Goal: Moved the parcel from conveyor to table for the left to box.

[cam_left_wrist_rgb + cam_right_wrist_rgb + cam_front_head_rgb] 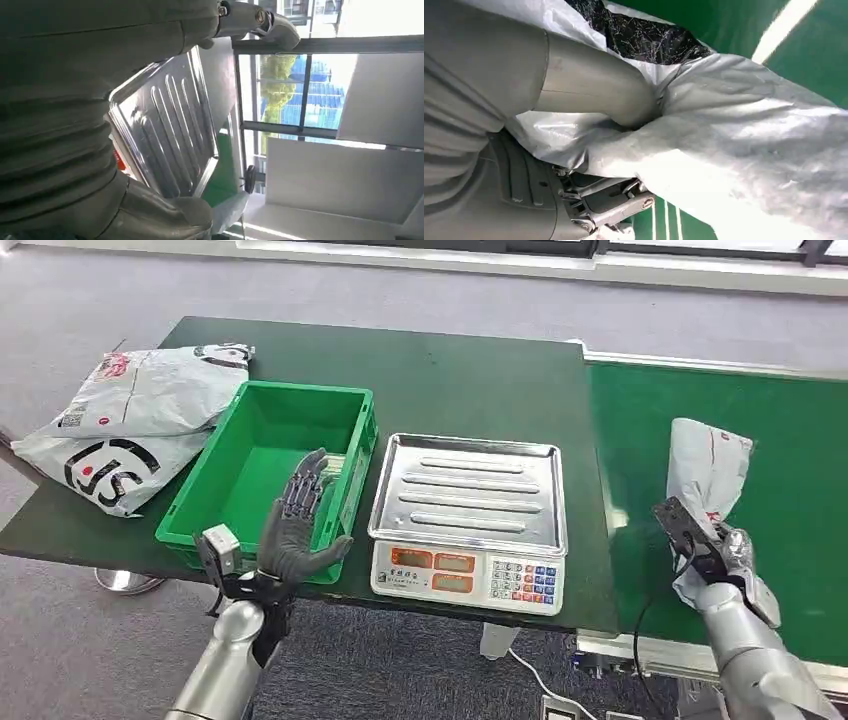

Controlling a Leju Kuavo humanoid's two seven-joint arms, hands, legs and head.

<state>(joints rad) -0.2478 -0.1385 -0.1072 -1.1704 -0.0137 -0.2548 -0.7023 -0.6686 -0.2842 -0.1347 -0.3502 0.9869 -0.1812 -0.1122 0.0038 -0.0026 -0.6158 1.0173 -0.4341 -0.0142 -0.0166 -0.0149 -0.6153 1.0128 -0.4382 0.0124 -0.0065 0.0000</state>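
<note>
Right hand (722, 552) grips the near end of a grey poly-bag parcel (708, 472) lying on the green conveyor belt (800, 440); thumb (594, 90) pressed into crumpled film. Left hand (300, 525) hovers with fingers spread, holding nothing, above the near wall of the green crate (262, 455). The parcel's long axis runs away from the robot, its free end pointing toward the far side. Risk (judged): slack film may slip or sag on lifting and snag the weighing scale (468, 515) while crossing to the table (450, 370).
</note>
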